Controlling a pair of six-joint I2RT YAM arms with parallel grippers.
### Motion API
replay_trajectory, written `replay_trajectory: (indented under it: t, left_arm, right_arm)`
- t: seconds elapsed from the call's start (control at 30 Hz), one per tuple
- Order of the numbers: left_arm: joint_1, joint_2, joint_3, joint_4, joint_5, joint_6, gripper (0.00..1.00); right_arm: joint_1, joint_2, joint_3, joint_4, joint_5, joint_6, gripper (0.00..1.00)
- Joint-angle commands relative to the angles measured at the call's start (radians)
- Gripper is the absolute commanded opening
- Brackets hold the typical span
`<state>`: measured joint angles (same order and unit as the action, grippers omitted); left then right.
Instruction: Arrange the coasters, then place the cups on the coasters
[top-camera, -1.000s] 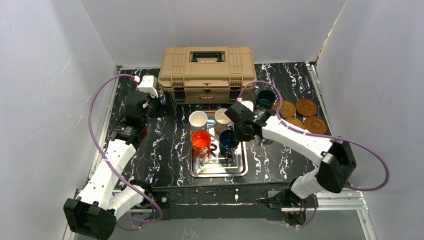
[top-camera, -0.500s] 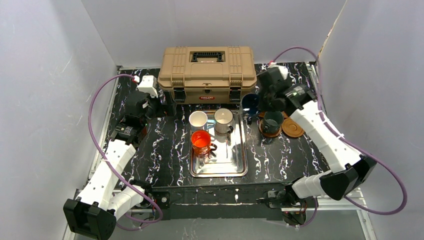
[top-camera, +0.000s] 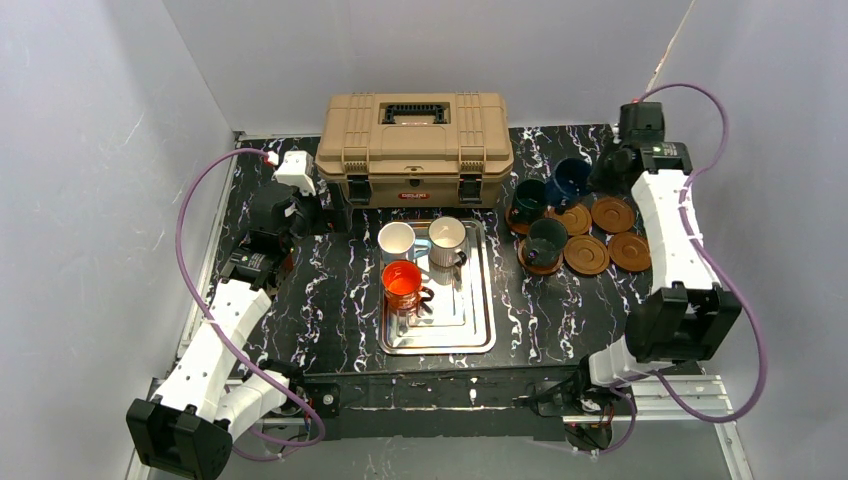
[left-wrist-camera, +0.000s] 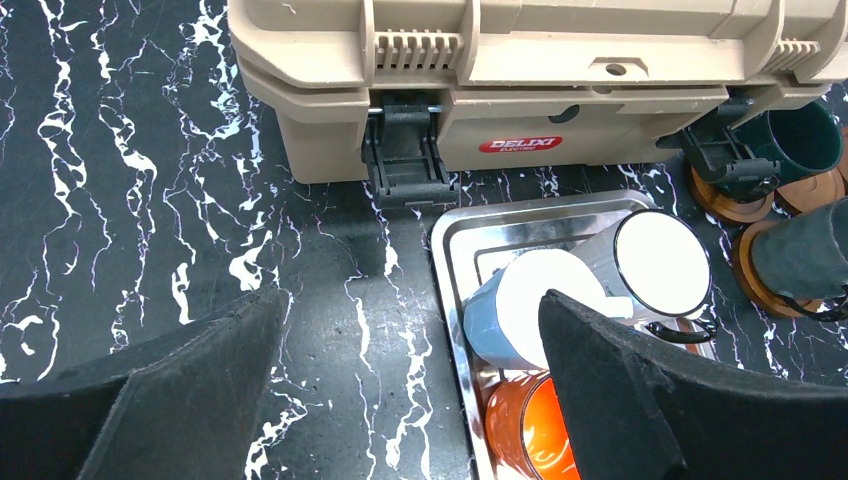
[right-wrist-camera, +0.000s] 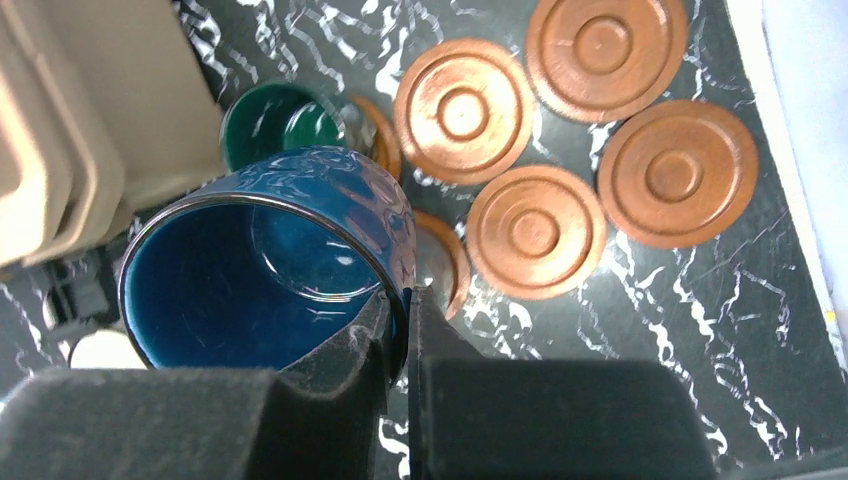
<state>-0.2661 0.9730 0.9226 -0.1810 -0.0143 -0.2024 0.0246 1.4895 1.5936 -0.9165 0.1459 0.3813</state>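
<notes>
Pinching navy cup (right-wrist-camera: 335, 205) rim, right gripper (right-wrist-camera: 402, 312); mouth up, axis near-vertical.

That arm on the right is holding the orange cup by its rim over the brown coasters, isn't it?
Not quite: the colour is wrong. The right gripper pinches the navy blue cup by its rim over the brown coasters, as the right wrist view shows. The orange cup sits on the steel tray.
</notes>
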Motion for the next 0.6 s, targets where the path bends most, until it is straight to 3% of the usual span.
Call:
replay_trajectory:
  t: [0.0,0.23,0.57]
  left_arm:
    - [-0.004,-0.026,-0.008,0.002,-0.01,0.009,0.98]
    - [-0.004,-0.038,-0.008,0.002,-0.006,0.011,0.98]
    - [-0.004,-0.04,-0.007,0.005,0.0,0.006,0.98]
  right_arm:
    - [-0.135,0.022,0.02,0.182,-0.154,-0.066,0.01]
    - [-0.26,0.119,0.021,0.207,-0.219,-0.106,0.01]
    - [-0.262,0.214,-0.02,0.264,-0.154,-0.107,0.01]
